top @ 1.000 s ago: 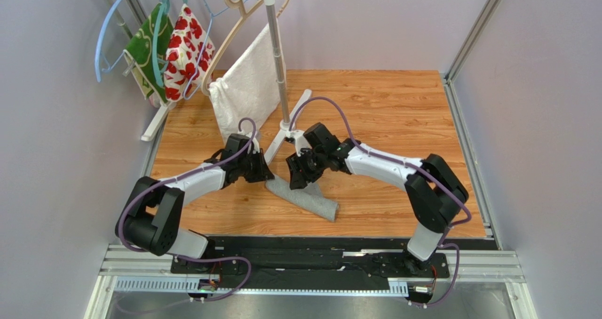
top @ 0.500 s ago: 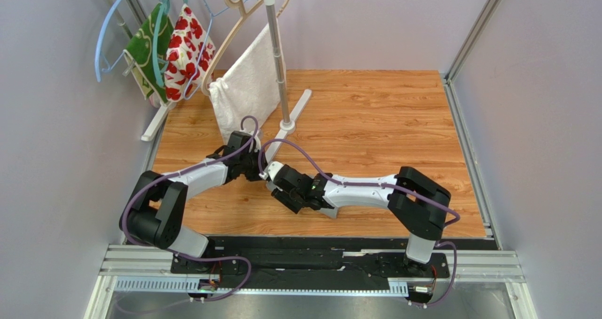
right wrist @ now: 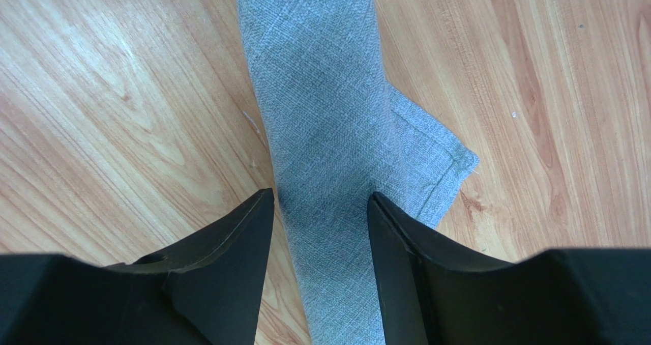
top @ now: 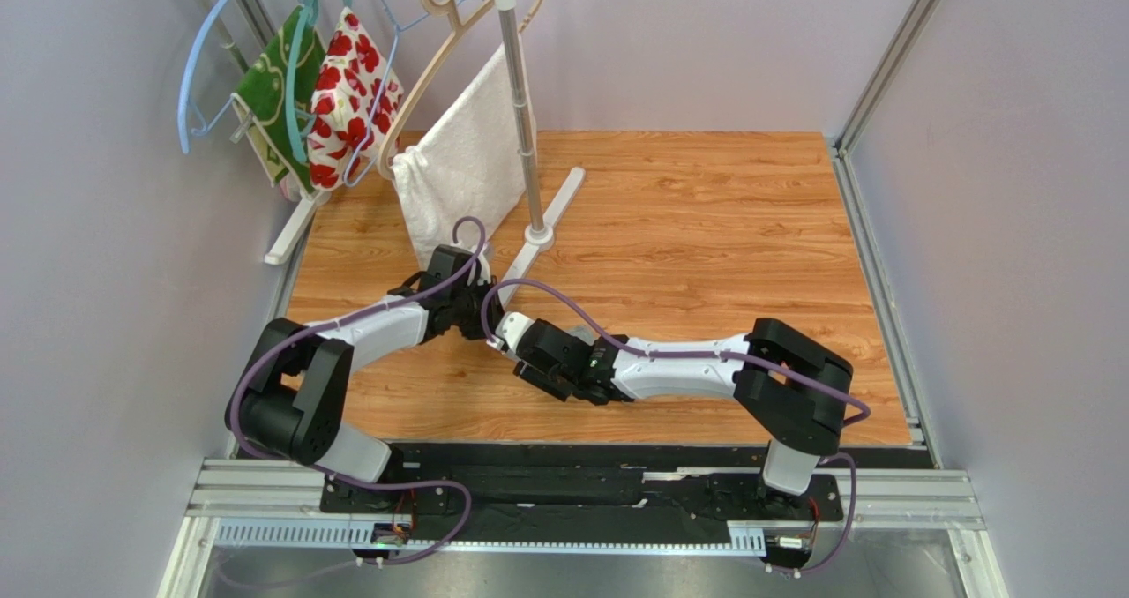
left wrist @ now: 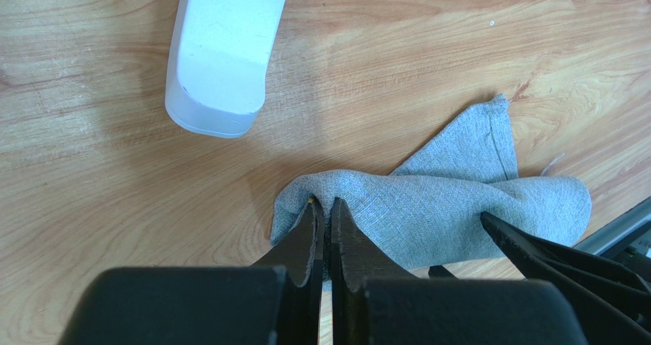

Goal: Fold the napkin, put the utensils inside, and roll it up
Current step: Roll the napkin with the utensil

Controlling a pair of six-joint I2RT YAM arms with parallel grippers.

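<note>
The grey napkin [right wrist: 321, 93] lies as a narrow rolled band on the wooden table, with a loose hemmed corner [right wrist: 439, 162] sticking out to one side. My left gripper [left wrist: 325, 201] is shut on a pinched fold at one end of the napkin [left wrist: 443, 207]. My right gripper [right wrist: 321, 196] is open and low over the band, one finger on each side of it. In the top view the left gripper [top: 477, 320] and the right gripper [top: 530, 364] sit close together, and the right arm hides most of the napkin. The utensils are hidden.
A white clothes rack stands at the back left; its foot [left wrist: 221, 55] lies just beyond the left gripper. A white towel [top: 457, 162], flowered fabrics [top: 347, 76] and hangers hang from it. The right gripper's fingers [left wrist: 535, 246] show in the left wrist view.
The right arm turned its gripper and lowered it a little, stretching low over the napkin. The left gripper kept its grip and barely moved.
</note>
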